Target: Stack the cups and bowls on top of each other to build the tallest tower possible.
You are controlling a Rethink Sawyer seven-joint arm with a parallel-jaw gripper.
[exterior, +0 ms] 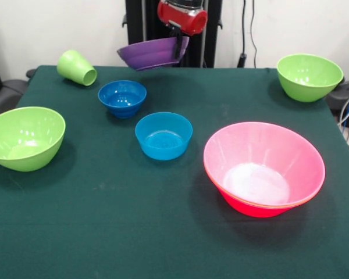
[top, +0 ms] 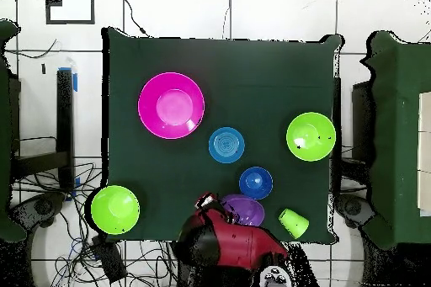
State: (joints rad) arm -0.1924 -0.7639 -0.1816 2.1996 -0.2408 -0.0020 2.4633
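Gripping purple bowl (exterior: pixel 153 53) by rim, pincer (exterior: pixel 177 42) clamped, aloft | pink bowl (exterior: pixel 264 168) w/ another nested beneath

A robotics lab: a green cloth-covered worktop (exterior: pixel 163 244) on white tiled floor (top: pixel 252 14), loose black cables (top: pixel 50 208) trailing beside it.

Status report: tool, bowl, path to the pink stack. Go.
Tool shut on purple bowl, lifted at table's far edge, tilted. Pink stack waiting near side. Two blue bowls on the table between.
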